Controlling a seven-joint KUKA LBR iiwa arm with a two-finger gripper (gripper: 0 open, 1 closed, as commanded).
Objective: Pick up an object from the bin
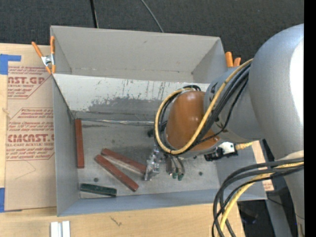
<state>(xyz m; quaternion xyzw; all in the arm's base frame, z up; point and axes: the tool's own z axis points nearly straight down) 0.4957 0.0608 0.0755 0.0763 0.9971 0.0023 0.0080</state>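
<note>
Red-brown stick point(123, 160), diagonal, upper-left to lower-right

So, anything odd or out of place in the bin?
Nothing stands out. Nothing spilled outside the bin. One red stick lies along the left wall, a stick pair side by side mid-floor, a green stick near the front. Scuffed back wall looks like wear.

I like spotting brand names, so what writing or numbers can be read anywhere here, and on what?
"CAST.GP": large red letters, cut off, on the cardboard sheet left of the bin.
"CAST ACRYLIC": part of a smaller red line lower on it.
Slanted small print there: too blurred to read.
Brown sticks in the bin: no writing seen.
</note>
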